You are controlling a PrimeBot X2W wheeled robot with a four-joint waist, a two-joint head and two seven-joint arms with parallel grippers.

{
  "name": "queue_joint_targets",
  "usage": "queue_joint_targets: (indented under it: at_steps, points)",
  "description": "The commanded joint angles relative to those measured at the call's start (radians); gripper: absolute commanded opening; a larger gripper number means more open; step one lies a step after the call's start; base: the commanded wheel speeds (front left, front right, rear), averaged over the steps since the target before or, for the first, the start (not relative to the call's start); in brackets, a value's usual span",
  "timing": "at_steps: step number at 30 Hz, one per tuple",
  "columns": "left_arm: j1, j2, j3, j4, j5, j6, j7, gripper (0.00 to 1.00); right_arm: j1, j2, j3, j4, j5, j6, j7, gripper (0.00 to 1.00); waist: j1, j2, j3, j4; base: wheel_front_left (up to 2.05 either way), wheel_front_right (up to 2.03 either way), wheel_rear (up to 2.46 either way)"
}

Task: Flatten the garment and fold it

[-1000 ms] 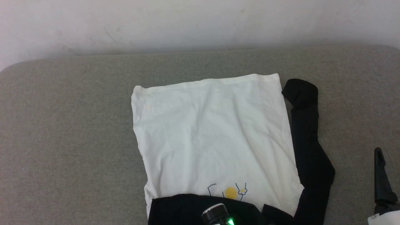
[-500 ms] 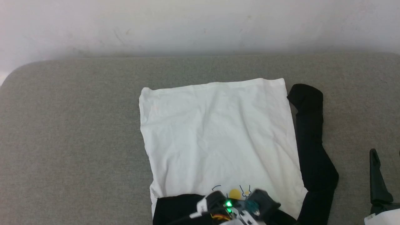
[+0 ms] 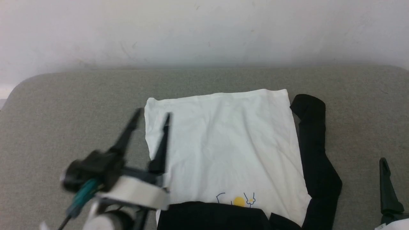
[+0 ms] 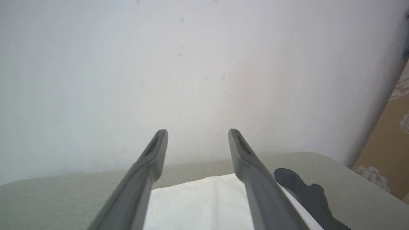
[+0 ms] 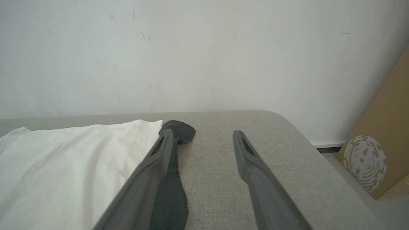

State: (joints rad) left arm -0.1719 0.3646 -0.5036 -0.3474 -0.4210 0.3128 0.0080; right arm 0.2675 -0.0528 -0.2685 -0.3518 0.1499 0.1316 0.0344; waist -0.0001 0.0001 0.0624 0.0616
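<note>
The garment [image 3: 223, 143] lies flat on the grey cushion [image 3: 64, 105], white body spread out, hem toward the wall. One black sleeve [image 3: 314, 153] runs along its right side. The other black sleeve [image 3: 211, 217] is folded across the chest, just below the yellow-and-blue print [image 3: 238, 200]. My left gripper [image 3: 152, 114] hovers raised over the garment's left edge, open, with nothing between its fingers. My right gripper [image 5: 201, 135] is open over bare cushion right of the sleeve; one of its fingers [image 3: 386, 182] shows at the head view's lower right.
A white wall [image 3: 204, 28] rises behind the cushion. The cushion's rounded right corner [image 5: 287, 121] drops off to the floor. A brown cardboard box [image 5: 380, 153] leans against the wall there.
My left gripper has opened, let go of the black sleeve across the chest, and risen up and to the left. The head camera has tilted a little.
</note>
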Motion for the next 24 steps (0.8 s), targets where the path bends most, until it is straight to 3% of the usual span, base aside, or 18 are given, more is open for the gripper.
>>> queue_joint_targets:
  at_steps: [1, 7, 11, 15, 19, 24]
  points:
    - [0.054, 0.028, 0.039, -0.019, 0.014, 0.030, -0.033, 1.00, 0.010, 0.003, -0.004, 0.001, 0.005, -0.001, -0.006, 1.00, 0.0001, -0.0001, -0.006, -0.002, 0.00, 0.00, 0.00]
    - [0.308, 0.161, 0.193, -0.047, 0.080, 0.150, -0.156, 1.00, 0.028, 0.003, -0.002, 0.011, 0.013, -0.001, -0.013, 1.00, 0.0001, -0.0001, -0.022, -0.005, 0.00, 0.00, 0.00]
    - [0.447, 0.160, 0.212, -0.072, 0.070, 0.195, -0.183, 1.00, 0.044, 0.003, 0.001, 0.020, 0.025, -0.001, -0.018, 1.00, 0.0001, -0.0001, -0.024, 0.000, 0.00, 0.00, 0.00]
    - [0.490, 0.144, 0.212, -0.092, 0.058, 0.207, -0.199, 1.00, 0.051, 0.003, 0.000, 0.022, 0.028, -0.001, -0.021, 1.00, 0.0001, -0.0001, -0.015, 0.010, 0.00, 0.00, 0.00]
    - [0.465, 0.130, 0.213, -0.110, 0.033, 0.189, -0.209, 1.00, 0.021, 0.003, 0.012, 0.001, 0.009, -0.001, -0.003, 1.00, 0.0001, -0.0001, 0.007, 0.009, 0.00, 0.00, 0.00]
    - [0.413, 0.122, 0.233, -0.123, 0.008, 0.172, -0.217, 1.00, -0.121, 0.003, 0.059, -0.056, -0.010, -0.001, 0.085, 1.00, 0.0001, -0.0001, 0.059, -0.014, 0.00, 0.00, 0.00]
